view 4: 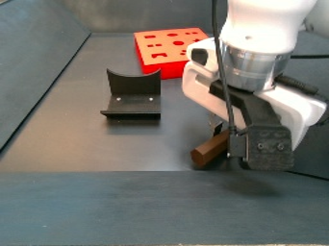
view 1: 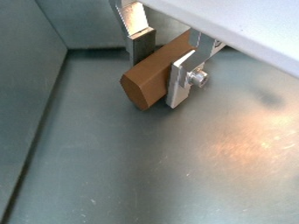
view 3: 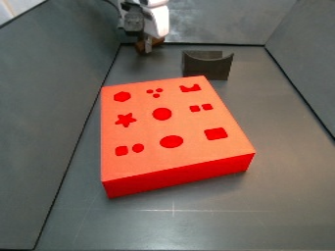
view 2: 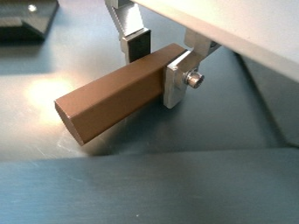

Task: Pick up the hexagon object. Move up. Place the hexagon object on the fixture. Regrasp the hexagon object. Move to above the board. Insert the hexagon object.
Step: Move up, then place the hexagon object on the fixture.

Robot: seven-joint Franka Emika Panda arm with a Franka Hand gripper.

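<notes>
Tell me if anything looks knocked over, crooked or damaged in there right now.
Nothing stands out. The gripper holds the hexagon object between its fingers near one end, low over the grey floor. The fixture stands upright on the floor, apart from the board, which lies flat with its holes empty.

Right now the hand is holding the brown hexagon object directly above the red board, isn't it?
Not quite: the hand does hold the hexagon object, but over the bare floor, apart from the board and beside the fixture, as a side view shows.
</notes>
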